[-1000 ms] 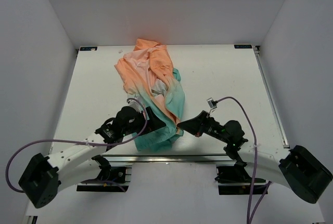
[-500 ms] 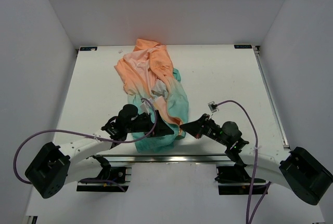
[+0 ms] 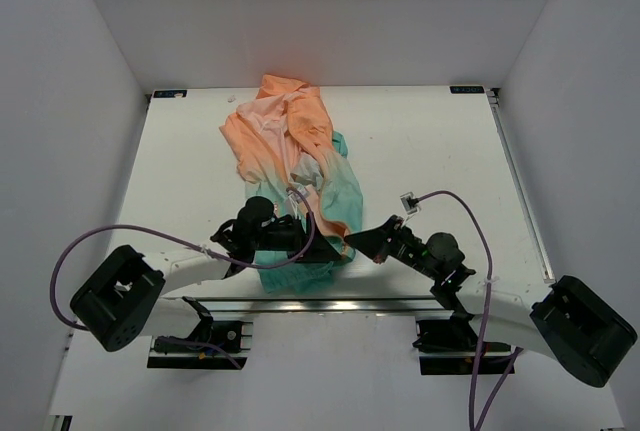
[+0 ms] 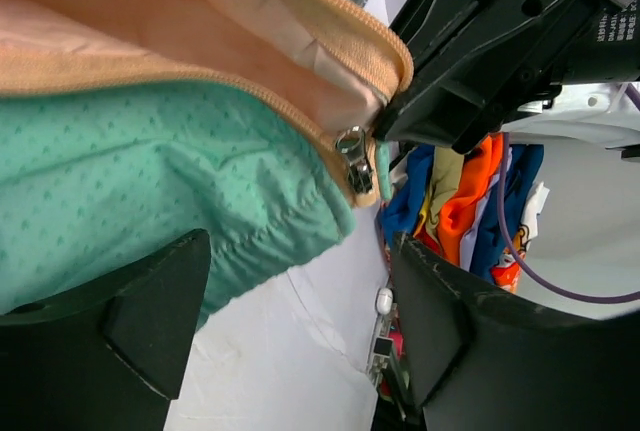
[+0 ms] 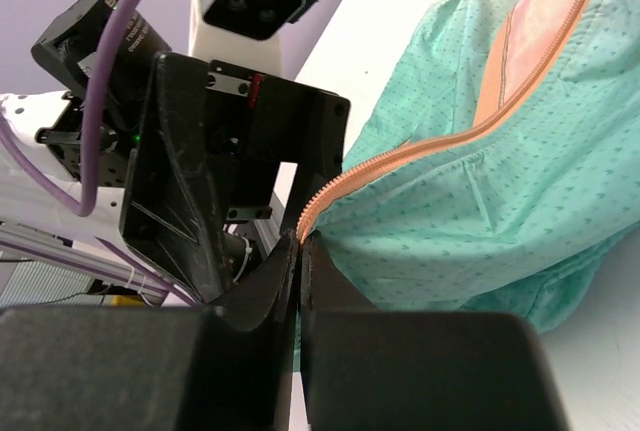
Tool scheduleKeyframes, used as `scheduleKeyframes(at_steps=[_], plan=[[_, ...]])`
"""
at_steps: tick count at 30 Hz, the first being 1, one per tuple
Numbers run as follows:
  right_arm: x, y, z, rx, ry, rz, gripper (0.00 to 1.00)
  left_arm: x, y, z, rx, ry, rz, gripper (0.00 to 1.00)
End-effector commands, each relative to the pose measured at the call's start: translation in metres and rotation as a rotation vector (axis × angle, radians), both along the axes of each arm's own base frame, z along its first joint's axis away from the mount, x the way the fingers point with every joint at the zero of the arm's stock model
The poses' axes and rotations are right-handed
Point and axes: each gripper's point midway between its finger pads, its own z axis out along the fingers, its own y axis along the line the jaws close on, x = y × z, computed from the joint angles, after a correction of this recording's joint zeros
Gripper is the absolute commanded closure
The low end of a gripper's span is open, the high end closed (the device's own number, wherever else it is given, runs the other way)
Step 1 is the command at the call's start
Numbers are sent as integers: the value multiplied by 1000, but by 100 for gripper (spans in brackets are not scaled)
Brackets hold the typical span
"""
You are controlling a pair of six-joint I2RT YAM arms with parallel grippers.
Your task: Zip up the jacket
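My right hand point(image 5: 300, 243) pinches the zipper edge of the jacket point(image 5: 480, 201); my left hand point(image 4: 300, 251) gapes wide, the slider point(image 4: 354, 156) at one o'clock.

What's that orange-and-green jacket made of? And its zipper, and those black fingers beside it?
Jacket: thin synthetic cloth, probably nylon or polyester; matte, finely dotted, falling in soft crumples.
Zipper pull: seemingly metal, small with a silvery shine.
Zipper teeth: orange, likely plastic; too fine to be sure.
Left fingers: matte black, apparently hard plastic, faintly grainy.

Bright even light, soft shadows, wrist views blurred close up
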Motion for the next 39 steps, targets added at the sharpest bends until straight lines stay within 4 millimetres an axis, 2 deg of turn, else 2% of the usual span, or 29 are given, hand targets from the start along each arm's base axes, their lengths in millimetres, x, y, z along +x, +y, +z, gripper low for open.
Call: scheduleKeyframes(at_steps=[1, 6, 9, 12, 13, 15, 16, 17, 19, 20, 25, 26, 27, 28, 30, 31, 34, 35, 36, 39], plan=[[8, 6, 39, 91, -93, -14, 100, 7, -11, 29, -84, -78, -45, 19], [8, 8, 36, 84, -84, -9, 100, 11, -18, 35, -105, -92, -69, 28], [9, 8, 36, 84, -83, -14, 100, 12, -20, 34, -110, -90, -81, 41], [8, 8, 35, 81, -84, -14, 100, 13, -22, 35, -113, -88, -88, 58], [9, 7, 35, 81, -84, -17, 100, 13, -23, 35, -114, -90, -88, 68], [8, 8, 33, 77, -83, -14, 100, 14, -23, 37, -116, -94, -86, 79], [8, 8, 33, 74, -82, -14, 100, 15, -23, 37, -115, -94, -84, 79], [8, 8, 32, 69, -84, -15, 100, 14, -23, 38, -115, -96, -82, 87], [9, 7, 27, 47, -83, -21, 100, 15, -21, 36, -101, -94, -76, 92], [9, 7, 26, 40, -77, -19, 100, 14, -21, 38, -100, -102, -73, 99], [7, 7, 10, -66, -59, -3, 100, 20, -15, 35, -61, -139, -27, 100], [6, 8, 13, -79, -85, 10, 91, 20, -14, 35, -54, -148, -21, 100], [4, 7, 18, -79, -98, 15, 86, 20, -12, 34, -41, -156, -14, 100], [4, 6, 13, -107, -89, 18, 76, 20, -11, 33, -35, -165, -13, 100], [4, 5, 26, -121, -149, 15, 62, 18, -8, 31, -19, -163, -11, 100], [5, 4, 30, -137, -164, 11, 51, 18, -6, 34, -21, -200, -16, 100], [8, 0, 41, -184, -208, -1, 40, 15, -1, 33, -4, -224, -10, 100], [7, 0, 40, -205, -210, 9, 39, 16, 0, 32, 2, -229, -4, 100], [6, 1, 52, -201, -249, 17, 38, 14, 1, 31, 7, -233, -8, 100], [-2, 9, 61, -245, -316, 110, 35, 12, 2, 31, 11, -241, -22, 100]])
